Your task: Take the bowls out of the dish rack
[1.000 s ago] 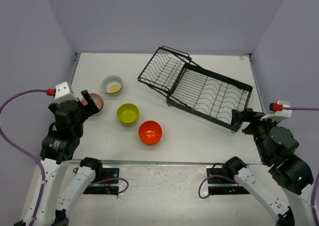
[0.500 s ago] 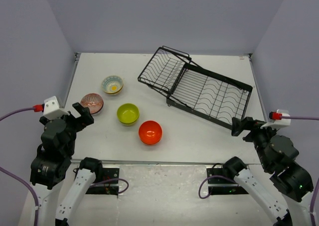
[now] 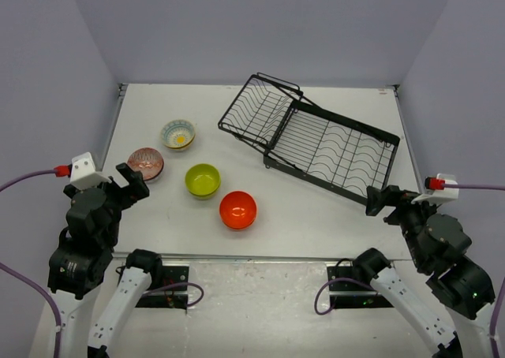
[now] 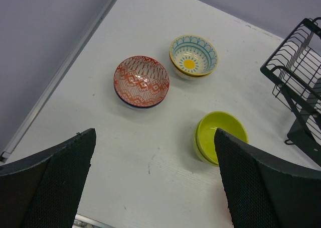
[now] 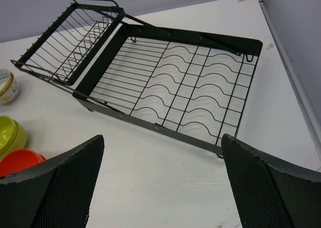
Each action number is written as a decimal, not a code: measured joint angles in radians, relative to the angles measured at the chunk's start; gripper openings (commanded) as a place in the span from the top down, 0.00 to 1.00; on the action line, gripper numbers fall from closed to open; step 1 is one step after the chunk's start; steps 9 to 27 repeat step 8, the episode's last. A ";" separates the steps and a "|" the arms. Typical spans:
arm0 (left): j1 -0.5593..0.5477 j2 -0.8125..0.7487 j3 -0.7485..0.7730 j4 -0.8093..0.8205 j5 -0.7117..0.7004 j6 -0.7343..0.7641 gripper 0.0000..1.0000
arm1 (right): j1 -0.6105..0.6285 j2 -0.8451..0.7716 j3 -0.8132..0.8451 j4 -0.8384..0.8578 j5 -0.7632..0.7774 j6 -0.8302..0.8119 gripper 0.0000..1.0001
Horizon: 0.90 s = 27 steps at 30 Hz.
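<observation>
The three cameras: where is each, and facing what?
Top external: overhead behind the arms, facing down on the white table; left gripper and right gripper show.
Left wrist: on the left arm, facing the red patterned bowl; own black fingers show.
Right wrist: on the right arm, facing the black wire dish rack; own fingers show.
Both wrist views share the lime green bowl.

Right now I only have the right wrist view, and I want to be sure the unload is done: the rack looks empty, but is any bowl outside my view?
Observer: Yes, one: a red patterned bowl, left of the lime bowl.
Operator: Is it touching another bowl?
Observer: No, it sits apart from the floral bowl and the lime bowl.
Operator: And the left gripper?
Observer: The left gripper is open and empty, over the table just short of that red patterned bowl.
</observation>
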 measured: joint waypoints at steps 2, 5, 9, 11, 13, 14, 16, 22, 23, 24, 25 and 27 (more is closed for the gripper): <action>0.000 0.000 0.000 0.000 0.000 0.000 0.00 | 0.000 0.001 -0.003 0.000 0.000 0.000 0.01; 0.000 0.000 0.000 0.000 0.000 0.000 0.00 | 0.000 0.001 -0.004 0.000 0.001 0.000 0.01; 0.000 0.001 0.000 0.000 0.000 0.000 0.00 | 0.000 0.001 -0.004 0.000 0.002 0.000 0.01; 0.000 0.001 0.000 0.000 0.000 0.000 0.00 | 0.000 0.001 -0.004 0.000 0.002 0.000 0.01; 0.000 0.001 0.000 0.000 0.000 0.000 0.00 | 0.000 0.001 -0.004 0.000 0.002 0.000 0.01; 0.000 0.001 0.000 0.000 0.000 0.000 0.00 | 0.000 0.001 -0.004 0.000 0.002 0.000 0.01; 0.000 0.001 0.000 0.000 0.000 0.000 0.00 | 0.000 0.001 -0.004 0.000 0.002 0.000 0.01; 0.000 0.001 0.000 0.000 0.000 0.000 0.00 | 0.000 0.001 -0.004 0.000 0.002 0.000 0.01; 0.000 0.001 0.000 0.000 0.000 0.000 0.00 | 0.000 0.001 -0.004 0.000 0.002 0.000 0.01; 0.000 0.001 0.000 0.000 0.000 0.000 0.00 | 0.000 0.001 -0.004 0.000 0.002 0.000 0.01; 0.000 0.001 0.000 0.000 0.000 0.000 0.00 | 0.000 0.001 -0.004 0.000 0.002 0.000 0.01; 0.000 0.001 0.000 0.000 0.000 0.000 0.00 | 0.000 0.001 -0.004 0.000 0.002 0.000 0.01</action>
